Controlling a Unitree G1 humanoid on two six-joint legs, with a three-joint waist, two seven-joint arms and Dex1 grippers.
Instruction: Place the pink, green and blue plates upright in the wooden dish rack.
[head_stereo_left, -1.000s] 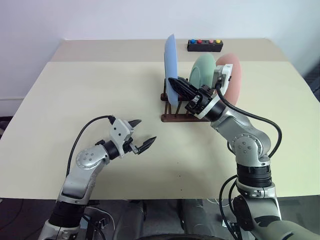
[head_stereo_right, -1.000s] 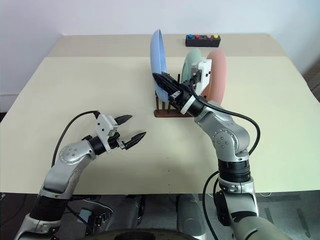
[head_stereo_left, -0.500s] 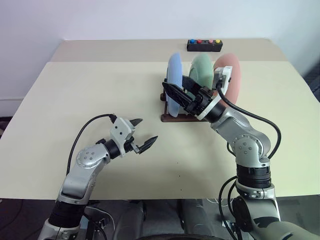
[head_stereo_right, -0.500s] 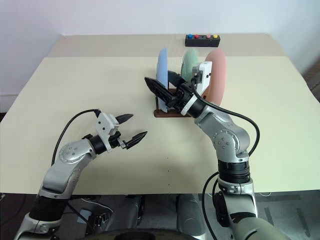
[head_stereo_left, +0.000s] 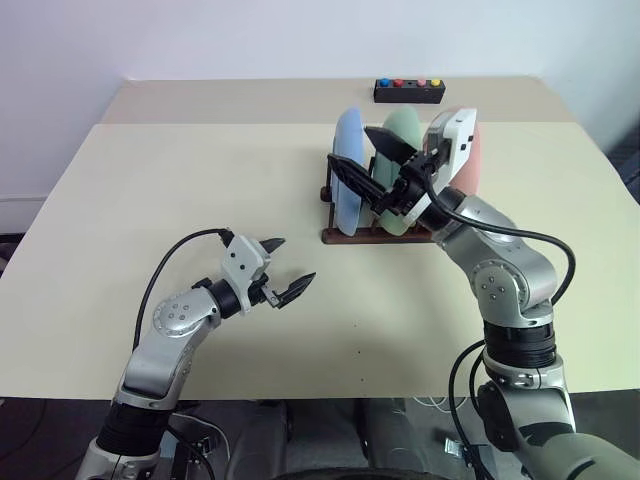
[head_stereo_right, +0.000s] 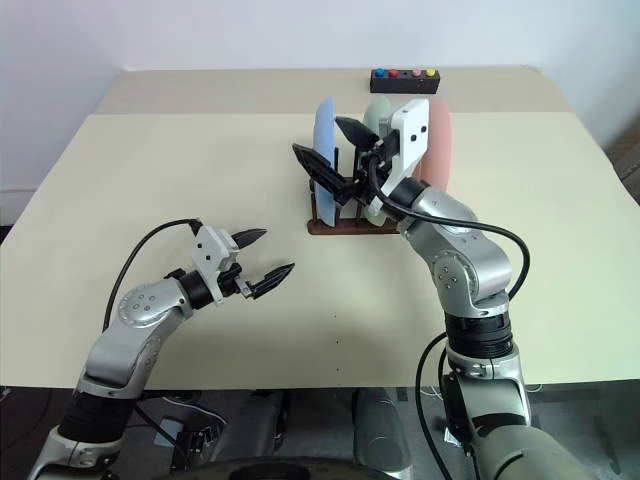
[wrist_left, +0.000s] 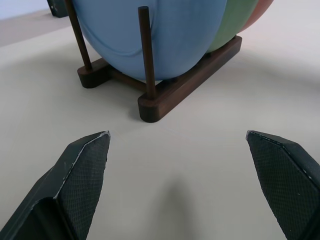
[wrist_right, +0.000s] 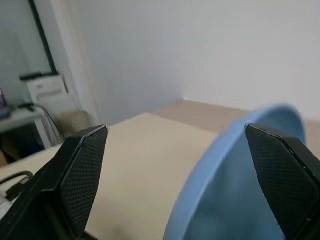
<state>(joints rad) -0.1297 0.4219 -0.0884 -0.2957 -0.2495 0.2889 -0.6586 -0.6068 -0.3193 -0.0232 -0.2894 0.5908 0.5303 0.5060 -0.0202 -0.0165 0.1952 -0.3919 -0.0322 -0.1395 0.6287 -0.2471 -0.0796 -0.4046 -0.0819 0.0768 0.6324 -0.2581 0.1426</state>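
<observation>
The wooden dish rack (head_stereo_left: 345, 236) stands right of the table's middle. In it the blue plate (head_stereo_left: 345, 170) stands upright at the left end, the green plate (head_stereo_left: 405, 128) in the middle and the pink plate (head_stereo_left: 470, 165) at the right end. My right gripper (head_stereo_left: 368, 160) hovers open by the blue plate's upper edge, with nothing between its fingers. The right wrist view has the blue plate's rim (wrist_right: 240, 190) rising at the right, behind the right-hand finger. My left gripper (head_stereo_left: 290, 262) is open above the table, in front and left of the rack (wrist_left: 190, 85), pointing at it.
A black box with coloured buttons (head_stereo_left: 409, 91) lies at the table's far edge, behind the rack. The beige table (head_stereo_left: 200, 180) stretches wide to the left of the rack and in front of it.
My right gripper opened and let go of the blue plate, which dropped from a raised position into the rack. The right hand then rose a little and rolled. The left arm stayed still.
</observation>
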